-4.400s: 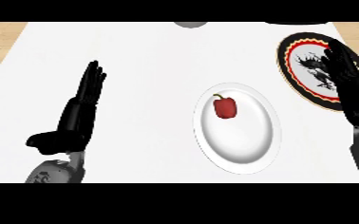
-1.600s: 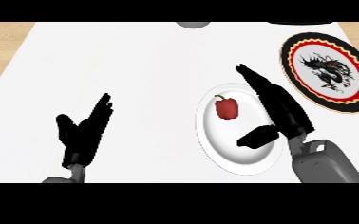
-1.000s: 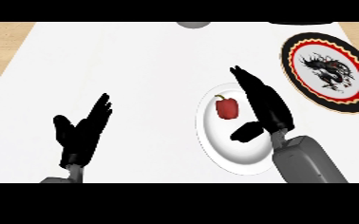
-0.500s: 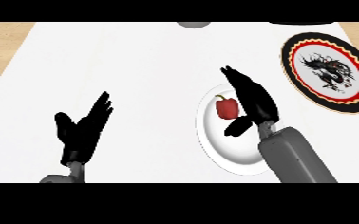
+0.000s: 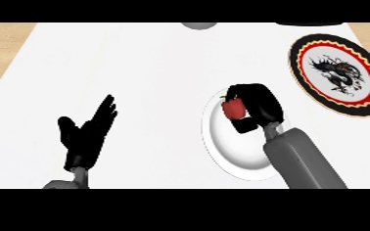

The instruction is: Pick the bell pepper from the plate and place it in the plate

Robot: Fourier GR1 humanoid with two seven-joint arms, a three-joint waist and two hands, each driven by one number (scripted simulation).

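Both hands have roles: my black right hand (image 5: pixel 254 105) curls round the red bell pepper (image 5: pixel 233 109) on the round white plate (image 5: pixel 224 151) to lift it, left hand (image 5: pixel 86 134) resting open.

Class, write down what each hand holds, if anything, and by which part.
The right hand is curled round the body of the red bell pepper, over the white plate. The left hand holds nothing.

Fingers (image 5: pixel 245 89) of right hand (image 5: pixel 262 108) round red bell pepper (image 5: pixel 233 109), above white plate (image 5: pixel 235 152)
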